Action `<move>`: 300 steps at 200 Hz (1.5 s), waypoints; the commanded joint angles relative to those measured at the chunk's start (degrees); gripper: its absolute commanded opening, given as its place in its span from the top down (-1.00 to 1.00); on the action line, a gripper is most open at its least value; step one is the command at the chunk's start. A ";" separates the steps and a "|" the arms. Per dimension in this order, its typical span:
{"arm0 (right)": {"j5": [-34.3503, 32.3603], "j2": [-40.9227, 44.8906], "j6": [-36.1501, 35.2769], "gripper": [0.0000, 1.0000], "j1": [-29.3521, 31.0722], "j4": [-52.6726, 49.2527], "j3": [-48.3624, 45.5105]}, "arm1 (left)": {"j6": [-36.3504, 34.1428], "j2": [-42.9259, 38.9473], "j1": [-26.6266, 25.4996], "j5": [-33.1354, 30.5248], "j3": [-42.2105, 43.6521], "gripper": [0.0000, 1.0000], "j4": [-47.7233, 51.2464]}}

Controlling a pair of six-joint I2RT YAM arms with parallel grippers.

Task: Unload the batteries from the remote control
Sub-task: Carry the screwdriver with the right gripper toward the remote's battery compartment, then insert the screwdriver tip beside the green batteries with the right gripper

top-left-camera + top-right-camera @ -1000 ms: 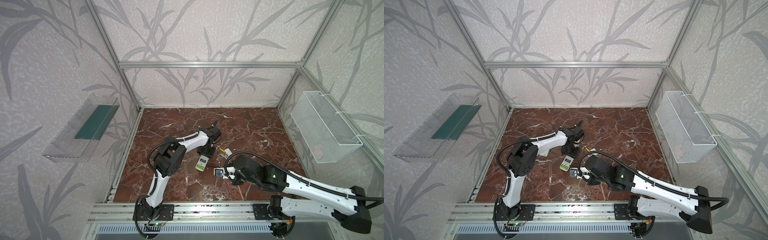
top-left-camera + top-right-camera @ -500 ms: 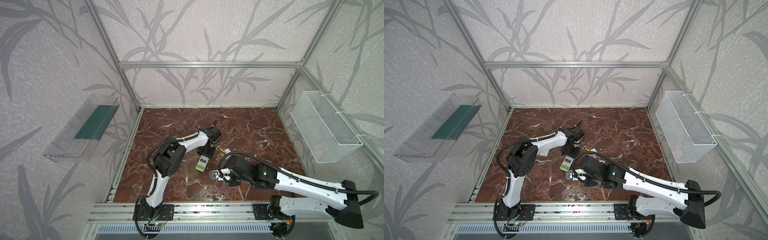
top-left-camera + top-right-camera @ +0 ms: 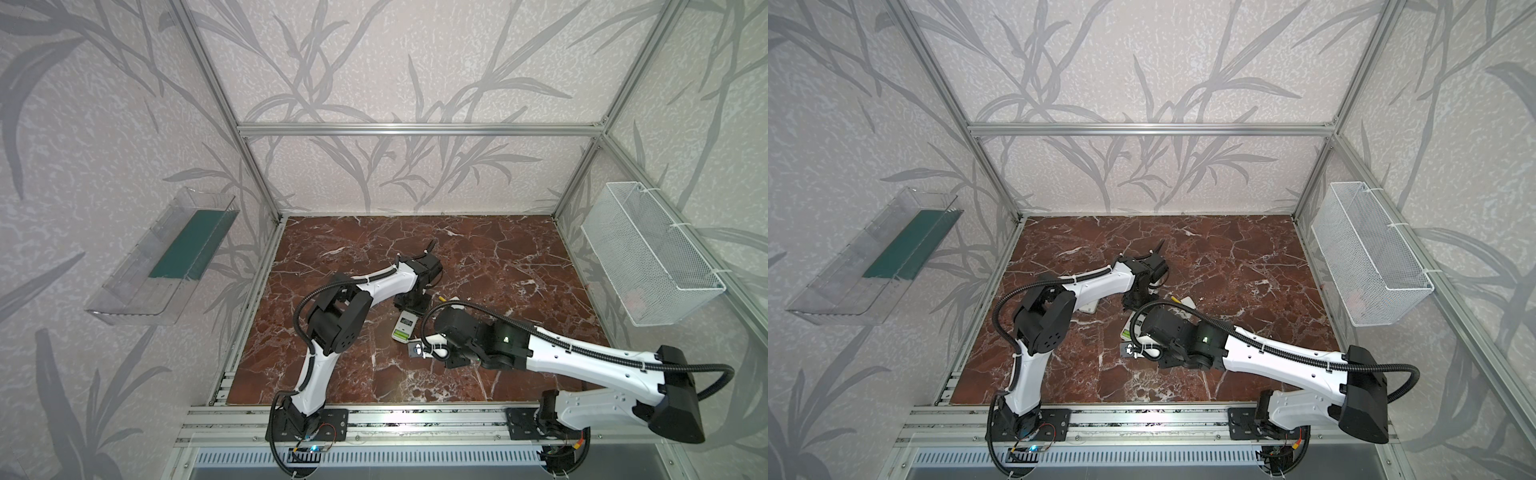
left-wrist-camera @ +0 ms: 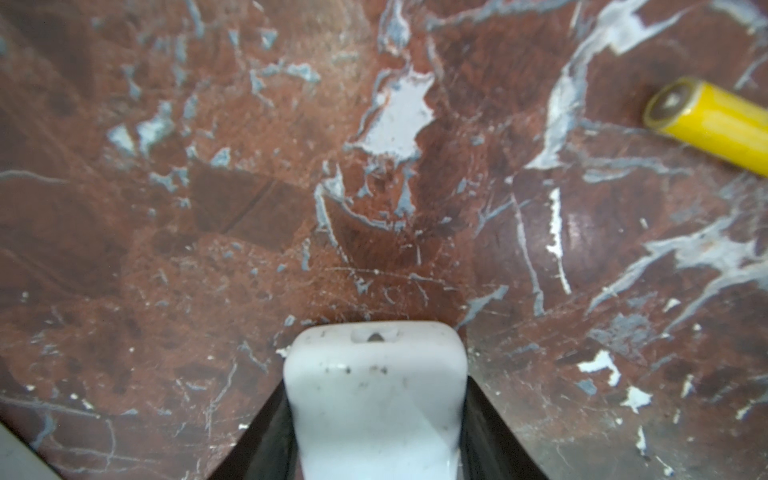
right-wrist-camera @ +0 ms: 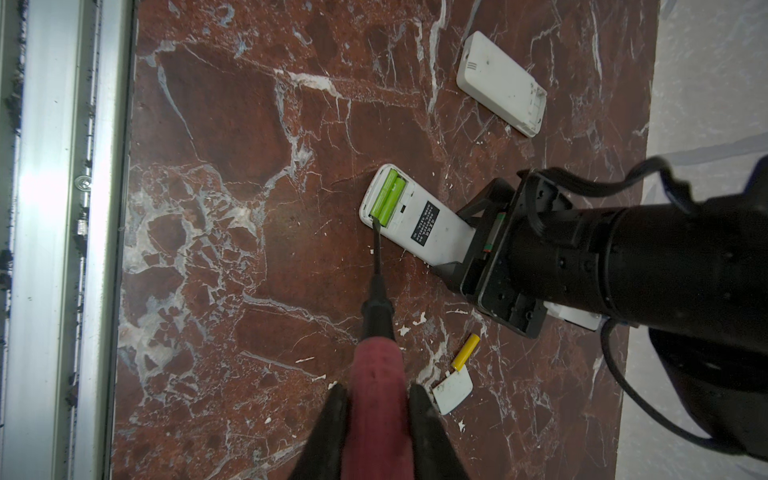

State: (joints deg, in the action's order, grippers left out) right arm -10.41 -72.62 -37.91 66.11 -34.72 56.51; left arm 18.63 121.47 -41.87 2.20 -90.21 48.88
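A white remote control (image 5: 419, 220) lies back-up on the marble floor with its compartment uncovered. Two lime green batteries (image 5: 388, 199) sit side by side in it. My left gripper (image 5: 478, 241) is shut on the remote's other end, whose white body (image 4: 376, 374) fills its jaws in the left wrist view. My right gripper (image 5: 377, 390) is shut on the pink-red handle of a screwdriver (image 5: 376, 291). The dark tip rests at the compartment's edge, against the end of the green batteries. In both top views the remote (image 3: 405, 327) lies between the two wrists. One yellow battery (image 5: 465, 352) lies loose on the floor.
A small white cover (image 5: 453, 392) lies beside the yellow battery (image 4: 715, 120). A second white remote (image 5: 500, 89) lies farther off, partly under the left arm (image 3: 1090, 306). A wire basket (image 3: 648, 257) hangs on the right wall, a clear tray (image 3: 166, 257) on the left. An aluminium rail (image 3: 374, 419) runs along the front.
My right arm has moved left toward the remote's open end, carrying the screwdriver. The left arm and the remote have stayed where they were.
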 commanded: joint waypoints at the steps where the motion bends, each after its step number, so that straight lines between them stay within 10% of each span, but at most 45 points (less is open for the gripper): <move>1: -0.48 -0.95 -1.50 1.00 0.34 -0.35 2.10 | 0.70 0.54 -1.14 1.93 1.25 0.17 0.42; 300: -1.90 -13.90 -6.28 1.00 -2.52 -11.72 13.31 | -0.09 1.58 -1.15 3.15 1.23 0.17 -0.64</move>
State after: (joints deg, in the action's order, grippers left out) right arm -13.02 -85.69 -42.63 64.01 -42.74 68.18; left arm 18.37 121.47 -41.87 2.52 -90.21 48.80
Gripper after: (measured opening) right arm 0.232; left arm 0.528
